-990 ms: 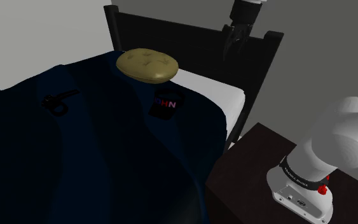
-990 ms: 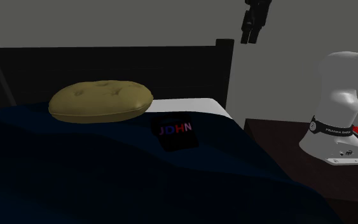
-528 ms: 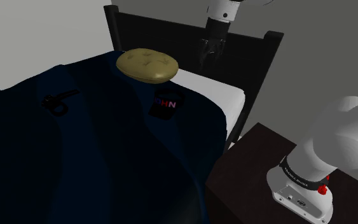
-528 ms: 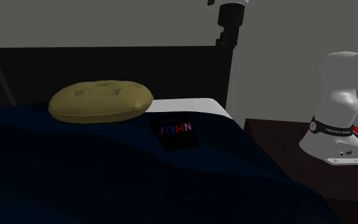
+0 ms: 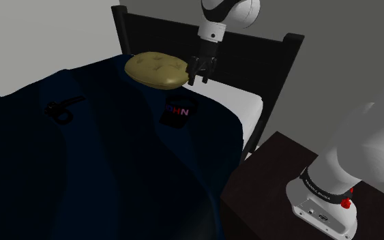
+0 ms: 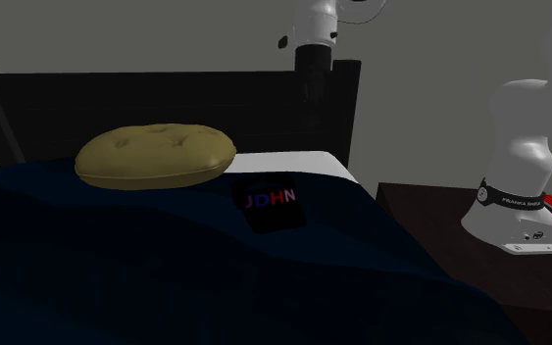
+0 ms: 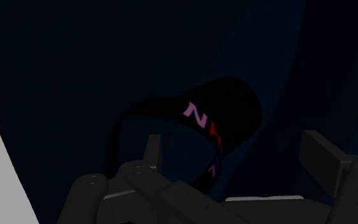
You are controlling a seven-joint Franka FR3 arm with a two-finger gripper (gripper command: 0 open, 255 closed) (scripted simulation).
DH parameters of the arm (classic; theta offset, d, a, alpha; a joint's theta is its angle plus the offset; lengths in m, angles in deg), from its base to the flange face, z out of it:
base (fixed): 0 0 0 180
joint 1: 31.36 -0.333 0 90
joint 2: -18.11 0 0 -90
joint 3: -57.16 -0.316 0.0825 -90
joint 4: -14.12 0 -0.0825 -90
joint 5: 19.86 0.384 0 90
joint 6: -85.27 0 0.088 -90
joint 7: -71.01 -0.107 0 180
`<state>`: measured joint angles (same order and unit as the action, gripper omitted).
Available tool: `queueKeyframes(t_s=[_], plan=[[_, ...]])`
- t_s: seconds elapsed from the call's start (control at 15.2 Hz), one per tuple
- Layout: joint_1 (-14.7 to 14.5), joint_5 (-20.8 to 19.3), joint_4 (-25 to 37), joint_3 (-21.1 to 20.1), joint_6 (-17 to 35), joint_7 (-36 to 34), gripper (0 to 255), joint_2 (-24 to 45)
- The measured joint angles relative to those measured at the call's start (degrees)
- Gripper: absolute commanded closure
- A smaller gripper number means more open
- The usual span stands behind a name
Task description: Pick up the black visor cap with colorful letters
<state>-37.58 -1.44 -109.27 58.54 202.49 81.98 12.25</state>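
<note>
Cap (image 6: 272,204) brim seemingly away from headboard (image 6: 117,98)

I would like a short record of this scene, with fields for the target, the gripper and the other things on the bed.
target: black visor cap with colourful letters, lying on the dark blue blanket
gripper: all-black two-finger gripper, in the air beside the olive-yellow cushion, apart from the cap
grip: open, holding nothing
others: small black object on the blanket
status: cap not yet grasped
</note>
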Motion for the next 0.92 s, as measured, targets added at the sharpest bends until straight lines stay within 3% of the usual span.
queueKeyframes(t_s=[0.66,0.92], plan=[[-0.9,9.91,16.01,-1.98,1.53,6.3,0,22.51],[-0.73,11.15,18.23,-2.45,2.29,7.56,0,26.27]])
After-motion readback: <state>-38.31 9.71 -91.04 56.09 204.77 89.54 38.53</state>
